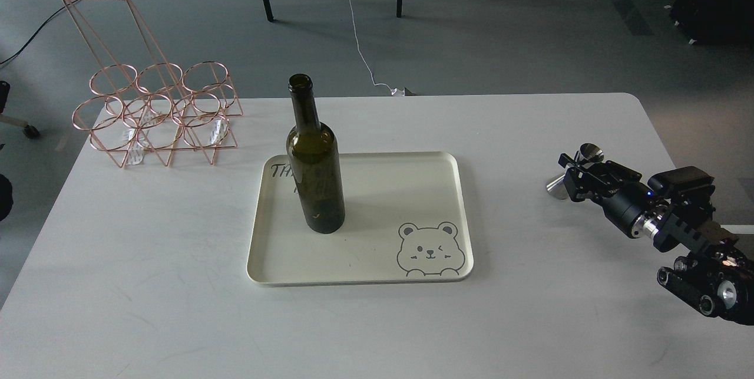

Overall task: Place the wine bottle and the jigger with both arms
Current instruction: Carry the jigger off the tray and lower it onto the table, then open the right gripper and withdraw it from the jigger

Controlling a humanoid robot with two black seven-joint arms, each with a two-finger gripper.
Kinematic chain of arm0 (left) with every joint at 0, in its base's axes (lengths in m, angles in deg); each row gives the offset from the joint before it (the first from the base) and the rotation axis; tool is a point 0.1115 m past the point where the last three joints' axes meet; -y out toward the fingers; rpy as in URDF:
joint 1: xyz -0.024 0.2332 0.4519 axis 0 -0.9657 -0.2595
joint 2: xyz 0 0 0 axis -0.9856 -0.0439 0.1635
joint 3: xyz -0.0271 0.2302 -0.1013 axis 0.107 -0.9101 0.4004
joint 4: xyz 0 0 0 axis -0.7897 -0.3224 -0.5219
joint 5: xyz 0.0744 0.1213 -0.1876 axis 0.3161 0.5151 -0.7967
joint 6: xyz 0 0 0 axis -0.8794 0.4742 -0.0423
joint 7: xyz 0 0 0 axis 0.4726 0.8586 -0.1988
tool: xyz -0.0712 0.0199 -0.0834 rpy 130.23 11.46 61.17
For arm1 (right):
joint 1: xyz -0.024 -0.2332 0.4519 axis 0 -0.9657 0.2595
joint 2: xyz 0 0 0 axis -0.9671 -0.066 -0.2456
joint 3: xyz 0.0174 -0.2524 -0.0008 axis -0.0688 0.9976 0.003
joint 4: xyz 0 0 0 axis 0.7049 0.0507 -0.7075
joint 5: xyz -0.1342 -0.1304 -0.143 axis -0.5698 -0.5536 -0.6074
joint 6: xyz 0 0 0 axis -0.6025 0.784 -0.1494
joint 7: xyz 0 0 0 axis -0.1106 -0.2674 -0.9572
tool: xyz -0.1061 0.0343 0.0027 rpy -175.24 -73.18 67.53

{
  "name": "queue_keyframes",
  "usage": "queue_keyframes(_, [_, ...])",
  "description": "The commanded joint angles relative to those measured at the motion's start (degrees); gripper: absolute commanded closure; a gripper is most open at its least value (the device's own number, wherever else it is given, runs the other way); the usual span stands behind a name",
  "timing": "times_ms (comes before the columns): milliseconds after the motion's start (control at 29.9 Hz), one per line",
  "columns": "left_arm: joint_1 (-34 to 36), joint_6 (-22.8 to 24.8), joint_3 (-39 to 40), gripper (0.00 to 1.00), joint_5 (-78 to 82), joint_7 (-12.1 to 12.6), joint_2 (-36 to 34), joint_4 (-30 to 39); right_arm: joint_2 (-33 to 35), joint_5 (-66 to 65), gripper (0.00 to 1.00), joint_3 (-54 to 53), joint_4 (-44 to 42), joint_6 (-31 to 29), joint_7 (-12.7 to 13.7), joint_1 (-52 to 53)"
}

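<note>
The wine bottle stands upright on the left part of a cream tray with a bear drawing. The jigger is at the far right of the table, tilted, its lower end down by the table top. My right gripper comes in from the right edge, low over the table, and its fingers are closed around the jigger's waist. My left gripper is out of view; only a dark bit of that arm shows at the left edge.
A copper wire bottle rack stands at the table's back left corner. The white table ends close behind and to the right of my right gripper. Chair legs and cables are on the floor beyond.
</note>
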Motion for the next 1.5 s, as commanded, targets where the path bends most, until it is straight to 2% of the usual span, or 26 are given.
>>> queue_keyframes(0, [0.1, 0.0, 0.0, 0.01, 0.0, 0.0, 0.0, 0.0, 0.0, 0.0, 0.63, 0.2, 0.3, 0.0, 0.0, -0.1])
queue_keyframes(167, [0.4, 0.0, -0.1, 0.01, 0.0, 0.0, 0.0, 0.0, 0.4, -0.1, 0.62, 0.5, 0.7, 0.0, 0.0, -1.2])
queue_keyframes(401, [0.3, 0.0, -0.2, 0.01, 0.0, 0.0, 0.0, 0.0, 0.9, 0.1, 0.44, 0.3, 1.2, 0.0, 0.0, -2.9])
queue_keyframes(468, [0.3, 0.0, -0.2, 0.01, 0.1, 0.0, 0.0, 0.0, 2.1, 0.3, 0.42, 0.3, 2.9, 0.0, 0.0, -3.0])
queue_keyframes(635, [0.4, 0.0, -0.1, 0.01, 0.1, 0.0, -0.2, 0.0, 5.6, 0.4, 0.40, 0.1, 8.2, 0.0, 0.0, -3.1])
queue_keyframes(802, [0.5, 0.0, -0.1, 0.01, 0.1, 0.0, -0.3, 0.0, 8.9, 0.4, 0.38, -0.2, 9.7, 0.0, 0.0, -3.0])
queue_keyframes(1002, [0.5, 0.0, -0.1, 0.01, 0.1, 0.0, -0.4, 0.0, 16.1, 0.4, 0.34, -0.4, 15.7, 0.0, 0.0, -3.0])
queue_keyframes(1202, [0.5, 0.0, -0.1, 0.01, 0.0, 0.0, -0.4, 0.1, 20.3, 1.3, 0.33, -1.1, 21.3, 0.0, 0.0, -3.0])
queue_keyframes(1336, [0.6, 0.0, -0.1, 0.01, 0.1, 0.0, -1.1, 0.1, 23.2, 5.8, 0.32, -3.5, 26.3, 0.0, 0.0, -1.5])
queue_keyframes(1470, [0.5, 0.0, -0.8, 0.01, 0.4, 0.0, -3.3, 1.4, 24.6, 10.7, 0.29, -4.5, 28.6, 0.0, 0.0, 4.8])
